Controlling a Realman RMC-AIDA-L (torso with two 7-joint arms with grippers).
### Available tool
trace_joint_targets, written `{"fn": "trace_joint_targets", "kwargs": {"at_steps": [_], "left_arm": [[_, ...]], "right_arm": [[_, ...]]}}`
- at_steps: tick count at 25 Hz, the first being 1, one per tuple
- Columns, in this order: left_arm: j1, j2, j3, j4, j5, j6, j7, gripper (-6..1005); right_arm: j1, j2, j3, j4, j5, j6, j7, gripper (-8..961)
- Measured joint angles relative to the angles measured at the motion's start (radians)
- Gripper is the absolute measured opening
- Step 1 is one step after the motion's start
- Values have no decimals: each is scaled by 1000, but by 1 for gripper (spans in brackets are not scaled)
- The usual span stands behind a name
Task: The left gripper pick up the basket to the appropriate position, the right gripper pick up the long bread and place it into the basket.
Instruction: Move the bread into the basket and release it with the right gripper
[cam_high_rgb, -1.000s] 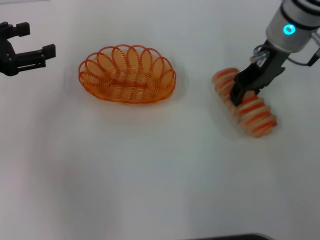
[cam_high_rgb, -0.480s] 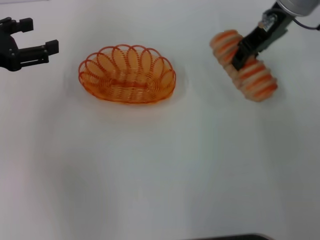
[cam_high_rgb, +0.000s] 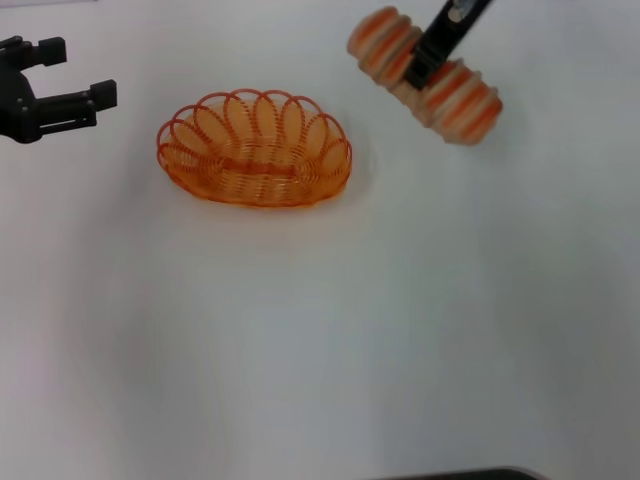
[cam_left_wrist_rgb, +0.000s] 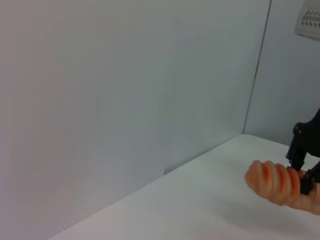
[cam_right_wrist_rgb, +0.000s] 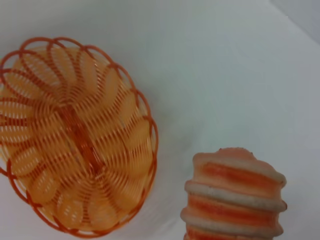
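Note:
The oval orange wire basket (cam_high_rgb: 255, 148) rests on the white table, left of centre in the head view, with nothing in it; the right wrist view shows the basket (cam_right_wrist_rgb: 70, 135) from above. The long bread (cam_high_rgb: 425, 75), striped orange and cream, hangs in the air to the basket's upper right, with my right gripper (cam_high_rgb: 428, 62) shut across its middle. One end of the long bread (cam_right_wrist_rgb: 233, 197) fills the corner of the right wrist view, and the long bread (cam_left_wrist_rgb: 280, 181) also shows in the left wrist view. My left gripper (cam_high_rgb: 62, 75) stands open at the far left, apart from the basket.
The white table (cam_high_rgb: 320, 330) spreads wide in front of the basket. A pale wall (cam_left_wrist_rgb: 125, 90) rises behind the table's far edge.
My right gripper has lifted the long bread off the table and carried it up and leftward toward the basket. The left gripper and the basket have stayed put.

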Motion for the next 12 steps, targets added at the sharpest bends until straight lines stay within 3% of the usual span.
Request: {"fn": "trace_joint_targets", "kwargs": {"at_steps": [3,12], "left_arm": [[3,1,0,2,2,3,-4,876],[9,-6,0,3,1,3,-4,876]], "right_arm": [[14,7,-45,-1,1,10,-19,301],[31,13,-130,-2,57,22,-88,294]]}}
